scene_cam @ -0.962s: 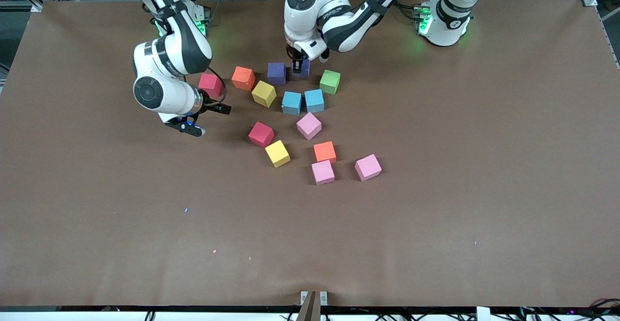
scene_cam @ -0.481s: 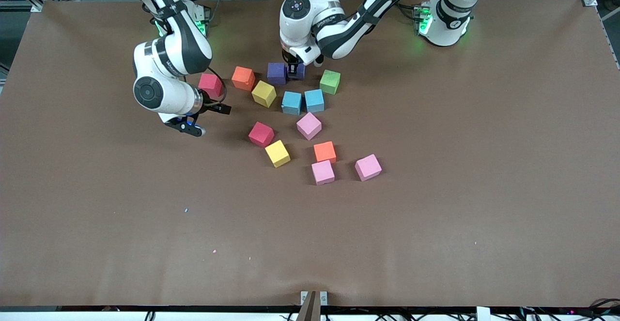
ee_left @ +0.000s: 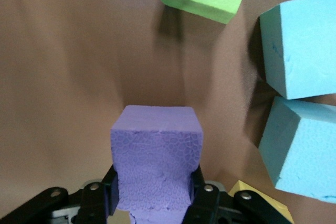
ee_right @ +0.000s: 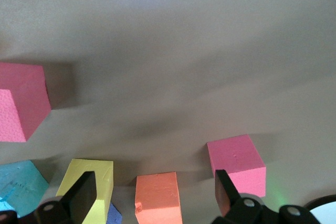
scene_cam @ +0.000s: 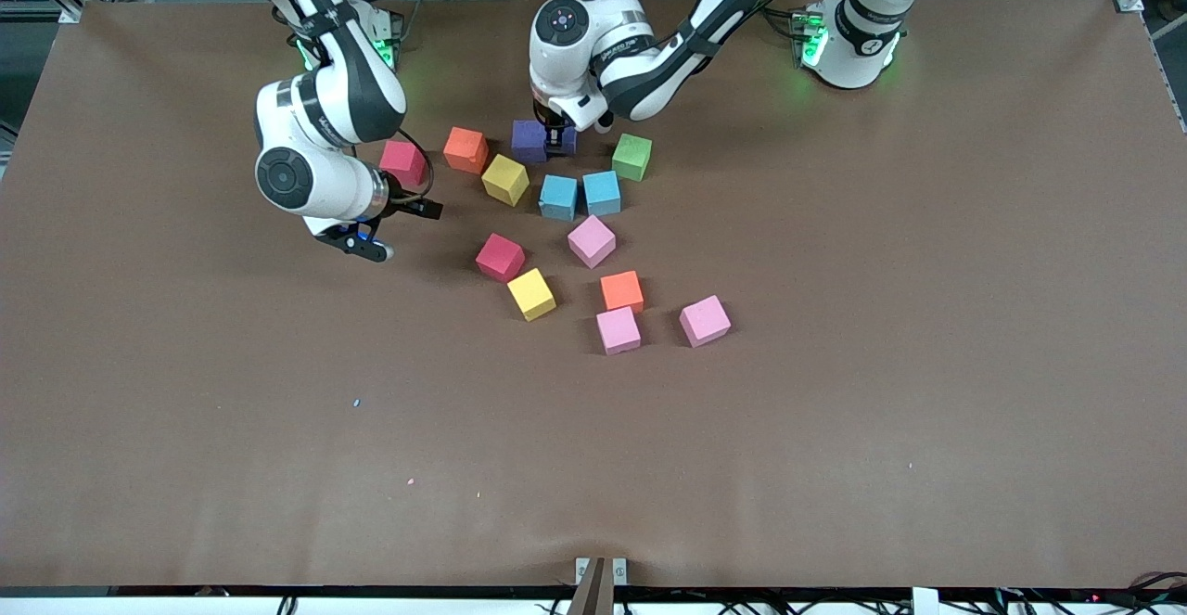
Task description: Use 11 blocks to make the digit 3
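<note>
**Purple block pinched at the top row; right arm waiting**

Left gripper (scene_cam: 555, 135) pinching a purple block (ee_left: 156, 161) between both pads, seen squarely in the left wrist view. Held block carried right beside a second purple block (scene_cam: 528, 139), toward the robots' edge of the cluster; whether resting on the mat or just above it, cannot tell. Judged purpose: laying a straight upper bar for the digit, purple against purple.

Right gripper (scene_cam: 401, 222) spread wide, holding nothing, parked low over bare mat toward the right arm's end of the table, near a red block (scene_cam: 402, 161). Arm waiting, presumably kept clear of the working arm.

Other blocks loose on the mat, none stacked:
- orange block (scene_cam: 465, 148) and yellow block (scene_cam: 505, 178) beside the purple pair, toward the right arm's end
- green block (scene_cam: 631, 156) toward the left arm's end
- two blue blocks (scene_cam: 580, 195) side by side, touching or nearly so, nearer the front camera than the purple pair
- pink, red, yellow, orange and two more pink blocks scattered nearer still

No readable digit formed yet; arrangement judged at an early stage.

Surface: brown mat (scene_cam: 927, 318) over the whole table, matte, slightly rippled along the edge nearest the front camera, a few pale specks. Surroundings: aluminium framing, cables and equipment along the edge at the robots' bases.
</note>
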You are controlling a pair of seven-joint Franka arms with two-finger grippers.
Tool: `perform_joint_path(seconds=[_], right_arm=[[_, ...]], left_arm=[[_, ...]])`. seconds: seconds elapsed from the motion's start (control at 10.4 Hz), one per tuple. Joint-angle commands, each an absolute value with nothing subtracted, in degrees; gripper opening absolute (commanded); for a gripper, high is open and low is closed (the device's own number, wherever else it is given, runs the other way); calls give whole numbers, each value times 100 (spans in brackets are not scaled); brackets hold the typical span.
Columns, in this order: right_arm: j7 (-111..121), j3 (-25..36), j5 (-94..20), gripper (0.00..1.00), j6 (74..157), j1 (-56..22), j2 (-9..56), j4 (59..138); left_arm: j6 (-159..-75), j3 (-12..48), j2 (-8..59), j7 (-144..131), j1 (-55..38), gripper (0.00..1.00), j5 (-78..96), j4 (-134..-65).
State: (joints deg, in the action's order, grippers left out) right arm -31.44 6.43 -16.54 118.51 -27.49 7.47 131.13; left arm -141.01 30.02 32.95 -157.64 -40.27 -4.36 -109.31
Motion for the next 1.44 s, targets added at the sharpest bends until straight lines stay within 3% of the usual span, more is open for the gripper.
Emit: perform_joint_path(seconds=[0.0, 1.15, 1.35], right_arm=[[-3217, 642, -1731, 100, 11883, -2751, 747, 13131], [-3217, 642, -1731, 100, 11883, -2751, 756, 13131], [-3217, 642, -1731, 100, 11883, -2751, 756, 13131]], left_arm=[[-14098, 2979, 3349, -16655, -4131, 0, -765, -10854], [-14229, 2830, 3586, -17322, -4385, 0, -958, -10802], [-14387, 2515, 3603, -17586, -4657, 0, -958, -10793]])
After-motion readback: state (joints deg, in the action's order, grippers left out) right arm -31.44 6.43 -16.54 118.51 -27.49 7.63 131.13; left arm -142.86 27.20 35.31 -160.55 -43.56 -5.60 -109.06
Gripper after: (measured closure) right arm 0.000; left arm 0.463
